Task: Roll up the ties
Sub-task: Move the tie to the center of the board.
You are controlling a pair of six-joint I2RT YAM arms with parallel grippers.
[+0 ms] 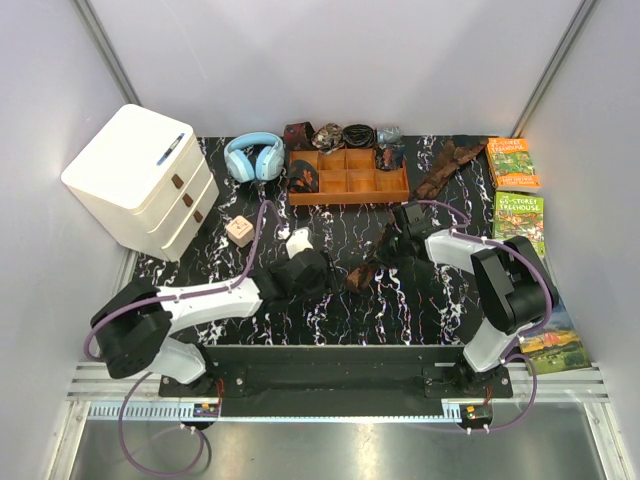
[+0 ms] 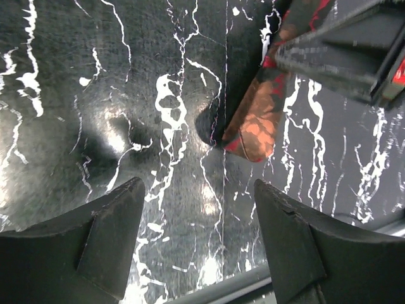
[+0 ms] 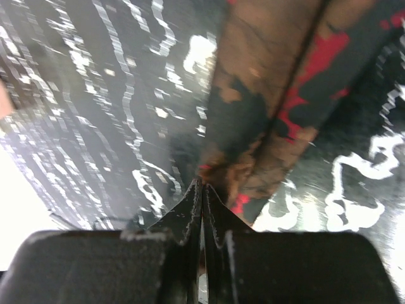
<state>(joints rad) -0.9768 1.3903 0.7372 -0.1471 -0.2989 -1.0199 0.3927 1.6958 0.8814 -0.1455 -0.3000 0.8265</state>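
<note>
A black marble-patterned table [image 1: 420, 310] fills the overhead view. A white drawer unit [image 1: 140, 180] stands at its far left and books [image 1: 513, 162] lie along the right edge, both well apart from your working space in the middle. At the far side sits the wooden tray [image 1: 348, 198], whose compartments are likely meant for finished rolls. A row of rolled bundles [image 1: 330, 134] lies just behind it, and a loose tie [image 1: 448, 168] waits to its right.

The flat tie [image 1: 368, 268] you are working lies diagonally at the table's centre, between your two arms, where both can reach it. Your right gripper [image 3: 202, 190] has its fingertips [image 3: 188, 214] pressed together at that tie's edge, apparently pinching the fabric, probably to anchor or lift it. Your left gripper [image 2: 199, 244] hovers with its fingers [image 2: 107, 234] spread over bare table and nothing between them. It is near the tie's tip [image 2: 250, 136], seemingly placed to take that end and begin the roll.
</note>
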